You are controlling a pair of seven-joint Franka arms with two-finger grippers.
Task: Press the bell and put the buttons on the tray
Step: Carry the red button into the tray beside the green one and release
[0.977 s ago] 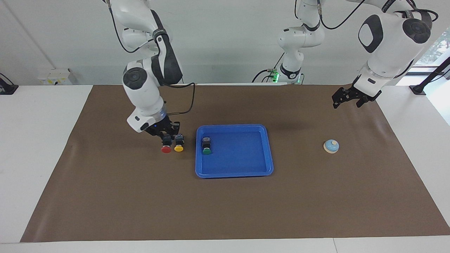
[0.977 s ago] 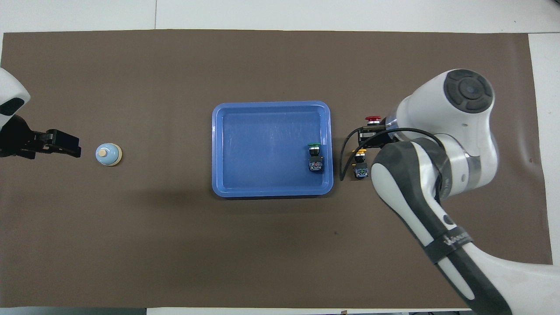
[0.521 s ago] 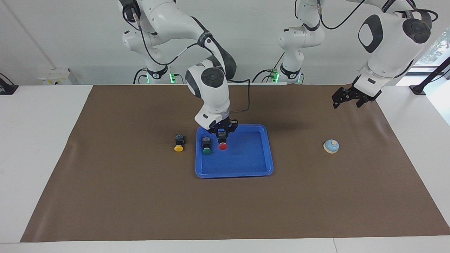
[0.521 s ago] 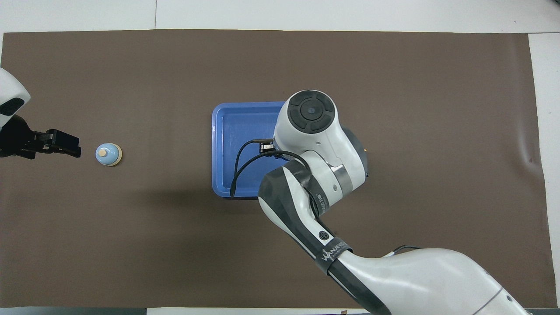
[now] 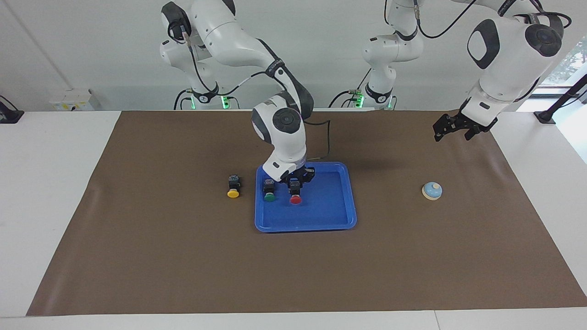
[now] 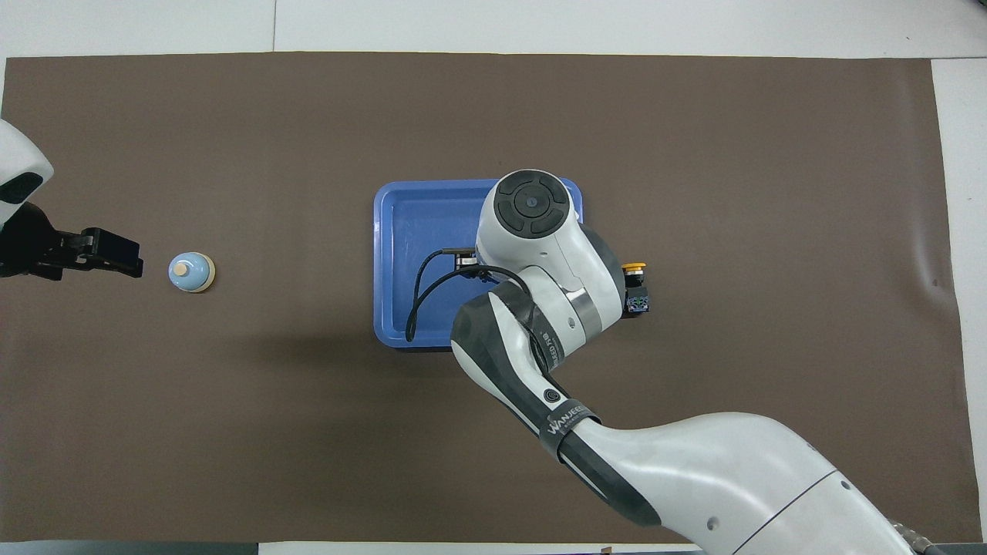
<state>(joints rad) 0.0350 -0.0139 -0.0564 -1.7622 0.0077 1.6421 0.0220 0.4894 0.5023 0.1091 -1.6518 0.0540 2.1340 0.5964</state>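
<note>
The blue tray [image 5: 330,215] lies mid-table and also shows in the overhead view [image 6: 401,231]. The green button [image 5: 269,192] lies in it. My right gripper [image 5: 296,182] is low over the tray, shut on the red button [image 5: 296,197], which sits beside the green one, at or just above the tray floor. The overhead view hides both under the arm. The yellow button [image 5: 233,189] lies on the mat beside the tray, toward the right arm's end [image 6: 634,281]. The bell [image 5: 432,190] stands toward the left arm's end [image 6: 191,272]. My left gripper [image 5: 451,133] [image 6: 116,258] waits raised beside the bell.
A brown mat [image 5: 183,266] covers the white table. The right arm's elbow [image 6: 532,208] hangs over the tray's half toward the right arm's end. A black cable [image 6: 420,285] loops from the wrist over the tray.
My right gripper picked the red button off the mat beside the yellow one, carried it over the tray and lowered it beside the green button. The left arm has not moved.
</note>
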